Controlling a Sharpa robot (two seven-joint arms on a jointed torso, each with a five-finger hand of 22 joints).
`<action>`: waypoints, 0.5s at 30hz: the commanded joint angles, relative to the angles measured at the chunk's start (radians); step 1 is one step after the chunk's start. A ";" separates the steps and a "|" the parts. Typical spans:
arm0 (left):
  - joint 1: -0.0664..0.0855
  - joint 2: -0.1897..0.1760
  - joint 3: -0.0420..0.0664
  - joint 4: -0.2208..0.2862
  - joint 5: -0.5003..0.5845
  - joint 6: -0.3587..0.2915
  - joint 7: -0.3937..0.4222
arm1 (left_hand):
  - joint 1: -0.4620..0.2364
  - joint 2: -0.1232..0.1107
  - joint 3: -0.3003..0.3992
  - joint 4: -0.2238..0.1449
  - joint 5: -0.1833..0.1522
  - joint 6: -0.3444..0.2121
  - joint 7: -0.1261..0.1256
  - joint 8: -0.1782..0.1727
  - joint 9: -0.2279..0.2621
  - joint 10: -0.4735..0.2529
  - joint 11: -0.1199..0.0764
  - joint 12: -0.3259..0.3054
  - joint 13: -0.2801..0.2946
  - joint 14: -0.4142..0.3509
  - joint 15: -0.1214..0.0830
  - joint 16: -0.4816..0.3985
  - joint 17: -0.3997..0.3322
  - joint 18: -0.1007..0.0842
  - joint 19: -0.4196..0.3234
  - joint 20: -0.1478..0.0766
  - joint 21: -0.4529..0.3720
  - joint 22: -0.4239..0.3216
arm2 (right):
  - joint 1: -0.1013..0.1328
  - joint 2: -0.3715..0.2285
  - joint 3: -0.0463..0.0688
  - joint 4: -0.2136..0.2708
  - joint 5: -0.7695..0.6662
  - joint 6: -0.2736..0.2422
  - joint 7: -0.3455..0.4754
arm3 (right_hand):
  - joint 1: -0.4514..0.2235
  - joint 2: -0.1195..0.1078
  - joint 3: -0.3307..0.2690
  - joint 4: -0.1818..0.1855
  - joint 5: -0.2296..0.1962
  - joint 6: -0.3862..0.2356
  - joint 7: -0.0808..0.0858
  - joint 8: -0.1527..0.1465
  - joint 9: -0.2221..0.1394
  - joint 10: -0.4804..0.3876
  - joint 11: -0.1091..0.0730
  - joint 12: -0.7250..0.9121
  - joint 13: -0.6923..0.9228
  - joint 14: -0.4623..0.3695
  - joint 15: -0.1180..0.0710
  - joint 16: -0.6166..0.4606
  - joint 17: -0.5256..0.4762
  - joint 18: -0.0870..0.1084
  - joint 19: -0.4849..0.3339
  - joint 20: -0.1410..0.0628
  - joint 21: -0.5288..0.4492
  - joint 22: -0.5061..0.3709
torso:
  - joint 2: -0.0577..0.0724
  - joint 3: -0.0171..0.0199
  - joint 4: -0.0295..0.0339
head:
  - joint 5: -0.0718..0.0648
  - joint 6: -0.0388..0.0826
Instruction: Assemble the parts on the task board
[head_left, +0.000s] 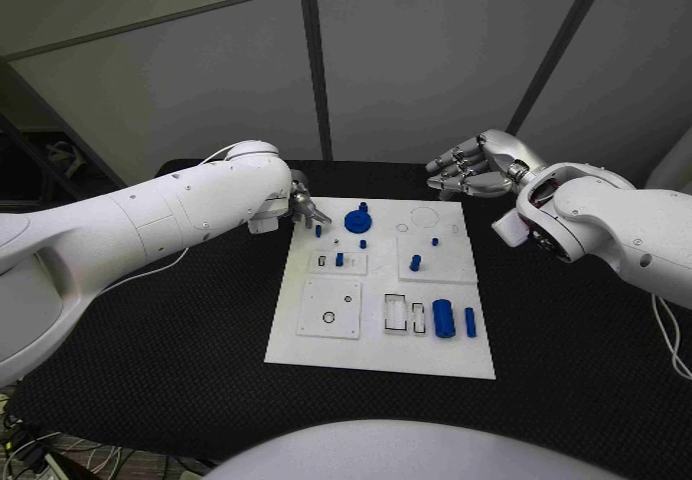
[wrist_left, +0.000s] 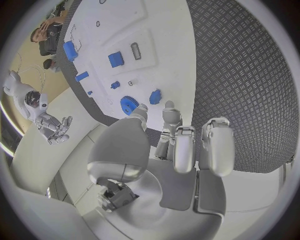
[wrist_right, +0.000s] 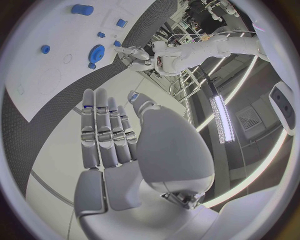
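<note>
**Left hand at the board's far corner, right hand parked clear**

Task board (head_left: 378, 340): white plate, centre of the head view, lying flat on the black table (head_left: 159, 370). The parts are spread across it rather than gathered, so assembly reads as barely begun.

- Blue gear (head_left: 358, 215): upper middle of the board, with a knob on top. It sits just beside the left hand's fingertips, but I judge the small blue peg under them the likely next pick.
- Small blue pegs (head_left: 339, 259): several stand or lie in the upper-left area of the board, apart from one another.
- Blue peg (head_left: 415, 263): upright on the raised square plate at the upper right.
- Large blue cylinder (head_left: 443, 318) and a slimmer blue bar (head_left: 470, 321): lower right, lying beside the empty rectangular slots (head_left: 395, 313). Probably laid out next to their seats.

Left hand (head_left: 306, 207): at the board's upper-left corner. In the left wrist view its fingers (wrist_left: 215, 145) extend close together toward the board edge, nothing between them; it holds nothing. Whether a fingertip touches the gear I cannot tell.

Right hand (head_left: 479, 163): upper right of the head view, beyond the board's far edge and well apart from every part. Fingers (wrist_right: 103, 132) are straight and side by side, palm empty. Judged: kept clear so the left arm can work.

Surface: black textured mat, diamond pattern visible in the left wrist view. Room: pale grey wall panels with dark seams behind the table; cables at lower left.
</note>
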 joint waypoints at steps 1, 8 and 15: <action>0.001 -0.001 -0.002 0.005 -0.009 0.039 0.010 | 0.017 0.001 -0.008 -0.003 0.005 0.009 -0.002 0.004 0.000 -0.002 -0.007 0.002 -0.003 0.093 0.000 -0.005 0.237 -0.027 0.011 0.001 -0.003 0.059 | 0.002 0.001 0.000 0.000 -0.001 0.009 0.002 | -0.004 0.003 -0.005 -0.001 0.004 0.000 0.005 0.002 0.000 -0.009 0.001 0.000 -0.002 0.000 0.005 -0.003 -0.002 0.003 0.008 -0.001 -0.007 -0.001 | 0.000 0.0001 0.0004 | 0.002 0.001; 0.001 -0.004 -0.006 0.007 -0.009 0.052 0.009 | 0.031 0.009 -0.009 -0.008 0.006 0.011 -0.004 0.009 0.000 -0.002 -0.008 0.005 -0.002 0.093 -0.001 -0.005 0.237 -0.027 0.010 0.000 -0.005 0.058 | 0.002 0.003 0.000 -0.001 -0.001 0.010 0.001 | -0.004 0.003 -0.005 -0.001 0.004 0.000 0.005 0.002 0.000 -0.009 0.001 0.000 -0.002 0.000 0.005 -0.003 -0.002 0.003 0.008 -0.001 -0.007 -0.001 | 0.000 0.0001 0.0002 | 0.003 0.001; 0.001 -0.006 -0.009 0.009 -0.009 0.048 0.017 | 0.043 0.016 -0.009 -0.012 0.006 0.013 -0.005 0.013 0.001 -0.001 -0.009 0.006 -0.003 0.093 -0.002 -0.005 0.237 -0.027 0.010 -0.001 -0.005 0.058 | 0.002 0.005 0.000 -0.003 -0.001 0.010 0.001 | -0.003 0.004 -0.004 -0.001 0.006 -0.001 0.005 0.002 0.000 -0.010 0.001 0.000 -0.002 0.000 0.005 -0.004 -0.002 0.003 0.008 -0.001 -0.008 -0.002 | 0.000 0.0004 0.0005 | 0.003 0.002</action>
